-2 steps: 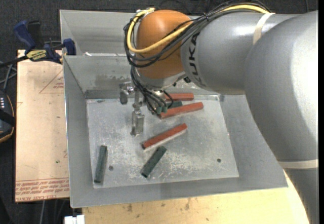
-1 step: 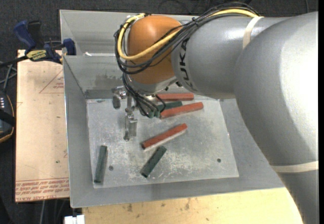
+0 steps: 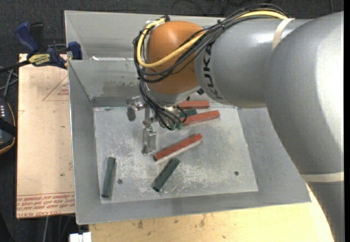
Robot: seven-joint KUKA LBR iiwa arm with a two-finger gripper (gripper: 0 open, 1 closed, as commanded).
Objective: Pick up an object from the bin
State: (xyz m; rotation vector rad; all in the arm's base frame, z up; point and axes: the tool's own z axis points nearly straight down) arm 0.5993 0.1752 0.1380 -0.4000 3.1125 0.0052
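Across the right of the scene the grey arm (image 3: 262, 55) reaches in over the bin (image 3: 82, 126), and its bulk hides the right wall and part of the floor. At its wrist sits the orange cover (image 3: 169, 55), looped with cables, over the far middle of the bin. Below that hangs the gripper (image 3: 148, 145), low over the middle of the floor. Whether it is apart or together I cannot tell, and nothing shows in its grasp.

Nearest it is the slanted red bar (image 3: 179, 146), lying flat just to the right with its left end near the gripper's tip. This looks like the likeliest pick. Farther back and to the right lie the middle red bar (image 3: 202, 117) and the far red bar (image 3: 195, 104), both partly under the wrist. Two dark ones lie nearer: the near green bar (image 3: 166, 174), just in front of the slanted bar's left end, and the left green bar (image 3: 109, 177), well apart by the left wall.

I judge the slanted red bar to be stiff, light and thin. It should not deform, but it could skate on the metal floor. The best hold is across its narrow width near the middle, so that it lifts level rather than tipping from one end.
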